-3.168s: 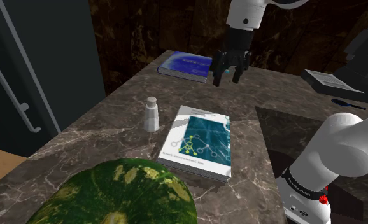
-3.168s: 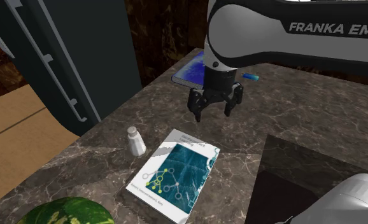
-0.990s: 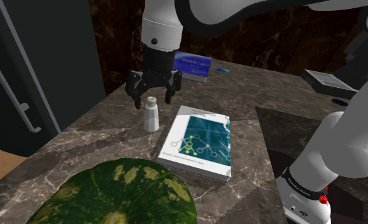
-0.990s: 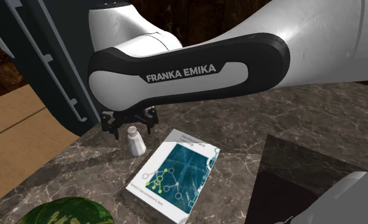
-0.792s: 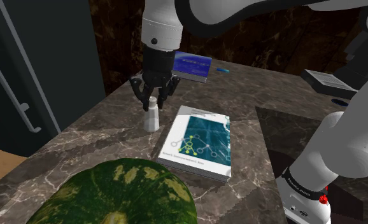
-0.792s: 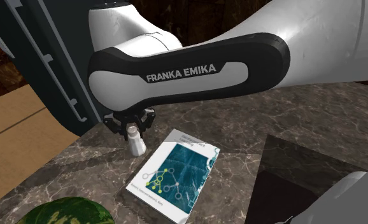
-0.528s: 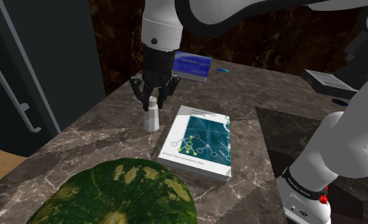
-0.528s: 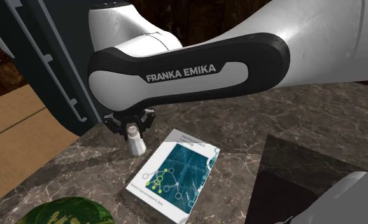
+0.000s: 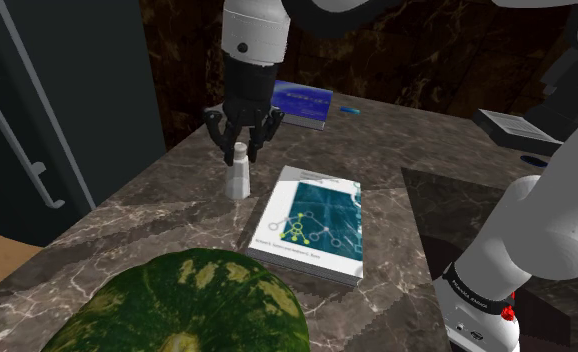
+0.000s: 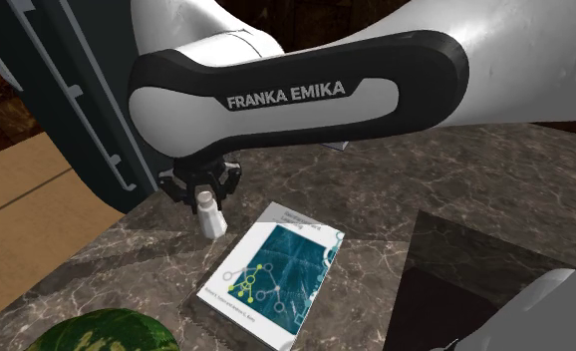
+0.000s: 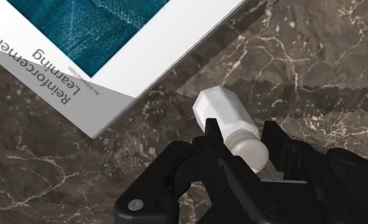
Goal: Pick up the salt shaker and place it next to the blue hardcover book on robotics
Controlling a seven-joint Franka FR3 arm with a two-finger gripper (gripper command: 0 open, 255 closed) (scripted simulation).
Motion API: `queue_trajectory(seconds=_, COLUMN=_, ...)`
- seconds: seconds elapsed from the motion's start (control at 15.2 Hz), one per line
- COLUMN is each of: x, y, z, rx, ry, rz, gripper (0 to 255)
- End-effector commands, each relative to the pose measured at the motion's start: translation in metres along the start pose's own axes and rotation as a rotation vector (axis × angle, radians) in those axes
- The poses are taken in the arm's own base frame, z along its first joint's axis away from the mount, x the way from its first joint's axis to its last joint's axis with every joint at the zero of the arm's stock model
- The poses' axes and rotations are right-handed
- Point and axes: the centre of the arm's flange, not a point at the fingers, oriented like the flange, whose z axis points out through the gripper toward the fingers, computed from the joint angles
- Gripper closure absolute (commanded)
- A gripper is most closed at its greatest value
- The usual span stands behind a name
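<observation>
A white salt shaker [image 9: 239,176] with a rounded cap hangs upright just above the dark marble counter [image 9: 157,215], close to the white-and-teal book. My black gripper [image 9: 239,152] is shut on its neck from above. The second exterior view has the gripper [image 10: 205,195] under the big forearm, clasping the shaker [image 10: 213,219]. In the wrist view both fingers press the cap end of the shaker [image 11: 226,118] within the gripper [image 11: 243,137]. The blue hardcover book [image 9: 303,102] lies at the counter's far end, partly hidden behind the arm.
A white-and-teal "Reinforcement Learning" book [image 9: 312,222] lies beside the shaker. A large green watermelon [image 9: 197,305] sits at the near end. There is a dark inset panel [image 9: 467,215] to the shoulder view's right and a tall dark cabinet [image 9: 57,110] to its left. A small blue item [image 9: 350,109] lies to the right of the blue book.
The fingers, open around the shaker's cap a second ago, have shut on it. The hand has since risen a little, taking the shaker with it.
</observation>
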Motion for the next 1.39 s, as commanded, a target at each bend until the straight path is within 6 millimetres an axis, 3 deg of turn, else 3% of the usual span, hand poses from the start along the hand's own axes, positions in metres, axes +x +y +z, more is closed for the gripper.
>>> queue_trajectory(seconds=0.0, x=0.001, y=-0.001, z=-0.011, rx=0.0, ry=0.0, rz=0.0, gripper=255)
queue_trajectory(seconds=1.32, x=0.001, y=-0.01, z=-0.116, rx=0.0, ry=0.0, rz=0.0, gripper=255)
